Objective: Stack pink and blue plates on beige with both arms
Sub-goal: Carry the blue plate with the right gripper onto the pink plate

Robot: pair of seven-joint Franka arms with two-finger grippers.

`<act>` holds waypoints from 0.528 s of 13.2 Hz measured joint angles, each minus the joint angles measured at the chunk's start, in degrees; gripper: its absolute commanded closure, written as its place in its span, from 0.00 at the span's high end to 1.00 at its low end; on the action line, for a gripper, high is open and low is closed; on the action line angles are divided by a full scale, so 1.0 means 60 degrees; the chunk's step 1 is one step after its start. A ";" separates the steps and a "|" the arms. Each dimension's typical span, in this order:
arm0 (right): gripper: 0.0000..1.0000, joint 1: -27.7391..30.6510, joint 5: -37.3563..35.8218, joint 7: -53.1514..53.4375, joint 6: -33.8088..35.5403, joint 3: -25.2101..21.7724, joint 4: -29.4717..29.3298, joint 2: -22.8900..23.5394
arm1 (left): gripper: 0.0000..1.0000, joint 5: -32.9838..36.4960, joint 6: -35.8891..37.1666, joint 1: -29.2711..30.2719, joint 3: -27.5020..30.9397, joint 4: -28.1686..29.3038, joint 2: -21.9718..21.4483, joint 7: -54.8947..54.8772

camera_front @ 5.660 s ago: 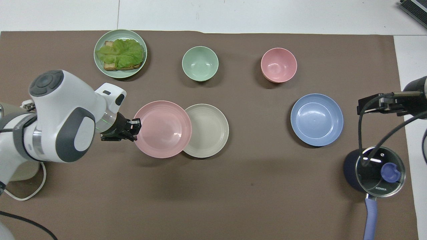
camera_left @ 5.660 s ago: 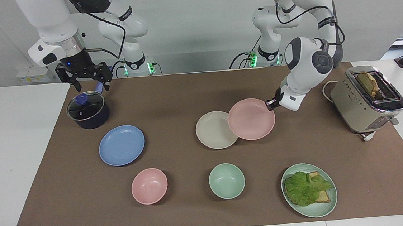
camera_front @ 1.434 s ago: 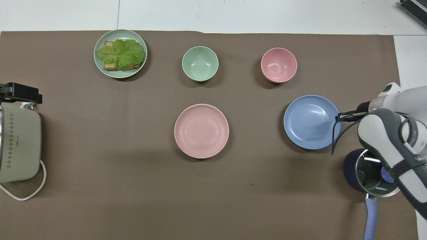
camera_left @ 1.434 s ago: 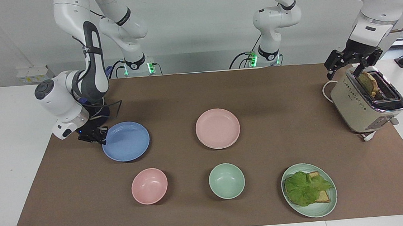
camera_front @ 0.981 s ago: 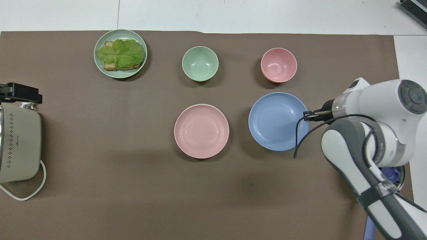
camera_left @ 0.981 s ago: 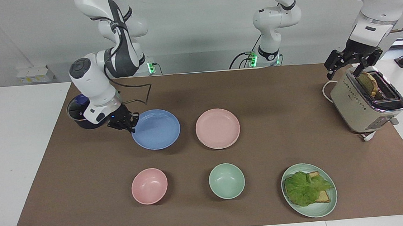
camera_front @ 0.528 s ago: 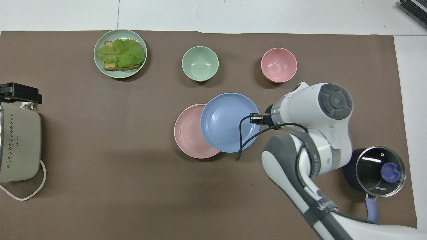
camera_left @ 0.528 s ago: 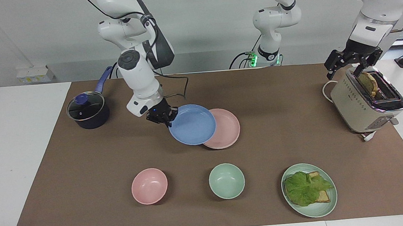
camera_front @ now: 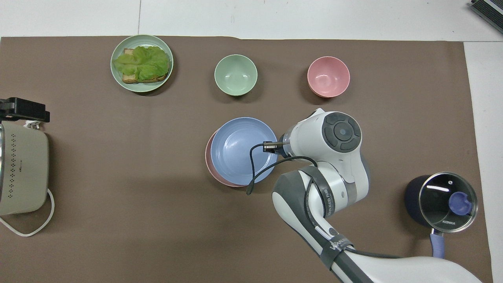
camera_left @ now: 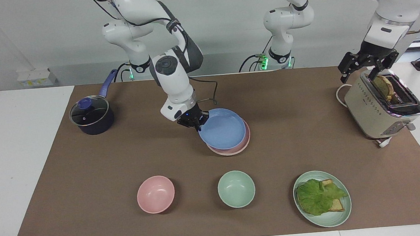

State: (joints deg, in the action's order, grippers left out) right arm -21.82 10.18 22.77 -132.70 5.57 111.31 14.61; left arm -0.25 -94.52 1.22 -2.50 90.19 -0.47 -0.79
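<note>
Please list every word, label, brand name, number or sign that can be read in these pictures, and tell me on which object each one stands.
"KONKA": on the glass lid of the dark pot, toward the right arm's end of the table.
Dark band on the right arm: white lettering, too blurred to read.
Toaster: a pattern of dots on its side and a small printed mark, too small to read.
Plates and bowls: no text.

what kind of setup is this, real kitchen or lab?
Likely a lab bench staged as a kitchen: a brown mat on white tables, two arms bolted at the edge, and props such as a toaster and a lidded pot.
</note>
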 measured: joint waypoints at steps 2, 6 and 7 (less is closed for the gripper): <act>0.00 -0.0094 0.0000 0.0147 -0.0039 -0.0001 -0.0273 0.0278 | 1.00 0.0000 0.0000 0.0000 0.0000 0.0000 0.0000 0.0000; 0.00 -0.0135 0.0000 0.0169 -0.0037 -0.0003 -0.0337 0.0460 | 1.00 0.0000 0.0000 0.0000 0.0000 0.0000 0.0000 0.0000; 0.00 -0.0136 0.0000 0.0169 -0.0038 -0.0005 -0.0337 0.0521 | 1.00 0.0000 0.0000 0.0000 0.0000 0.0000 0.0000 0.0000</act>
State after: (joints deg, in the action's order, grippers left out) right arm -22.63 10.19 23.79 -132.93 5.54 109.28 17.74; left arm -0.25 -94.52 1.22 -2.50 90.19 -0.47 -0.79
